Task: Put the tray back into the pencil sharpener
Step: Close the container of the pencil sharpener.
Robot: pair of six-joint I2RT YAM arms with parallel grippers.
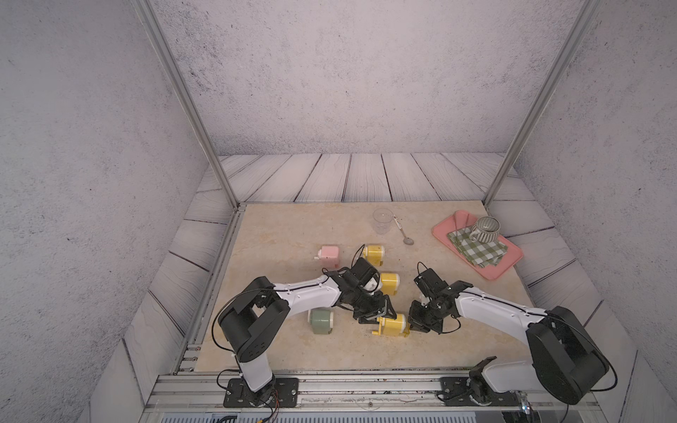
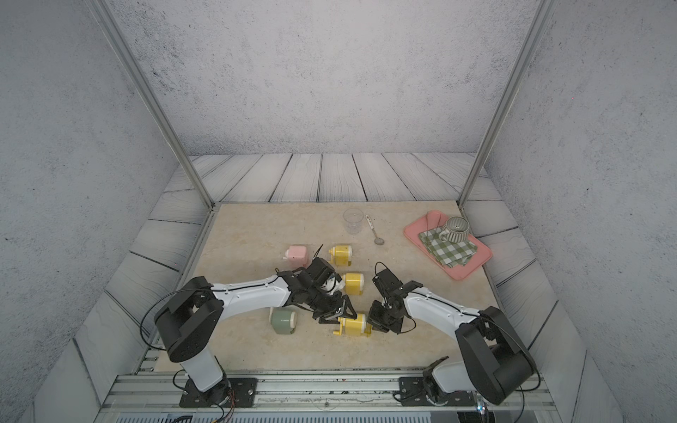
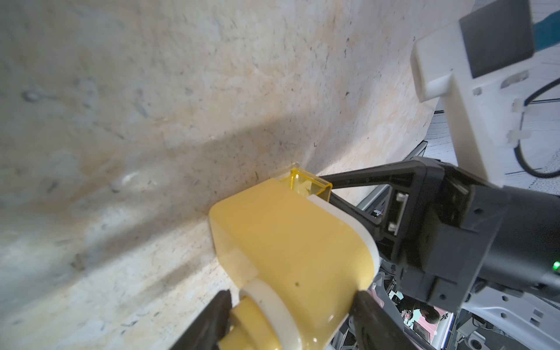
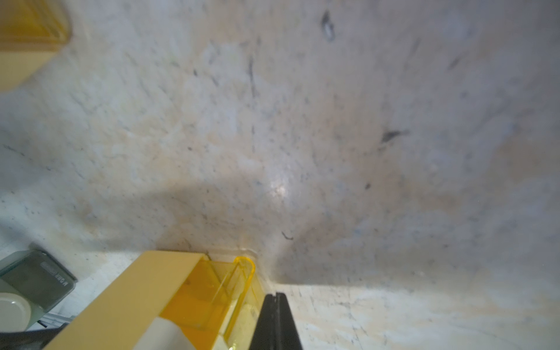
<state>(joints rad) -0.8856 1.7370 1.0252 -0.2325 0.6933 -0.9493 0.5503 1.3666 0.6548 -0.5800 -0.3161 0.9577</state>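
In both top views the sharpener (image 1: 394,324) lies on its side near the front of the table (image 1: 293,227), between the two arms. The left gripper (image 1: 381,318) is clamped on its crank end. The right gripper (image 1: 413,327) presses at the opposite, open end. Round about are a green sharpener (image 1: 321,321) just beside the left arm, a middle yellow sharpener (image 1: 390,282) close behind the left wrist, a far yellow sharpener (image 1: 374,254) and a pink sharpener (image 1: 329,255). Well apart at the back are a cup (image 1: 383,221), a spoon (image 1: 403,230) and a platter (image 1: 513,262) with cloth (image 1: 483,252) and mug (image 1: 484,229). None of these stands in the way, I judge.

In the left wrist view the black fingers (image 3: 212,321) hold the shell on both sides near the crank collar. At the far end the clear yellow tray (image 3: 309,185) pokes out past the white end cap, and the right gripper's tips meet it there.

In the right wrist view the right jaws are together (only a thin seam shows between the fingers (image 4: 266,321)), with the tip against the tray's outer lip. Part of the tray is inside the shell and part of its clear wall is outside. So I judge the insertion begun but not finished: what is left is a push until the tray sits flush, then letting go. Whether it sits square in the slot I cannot tell.
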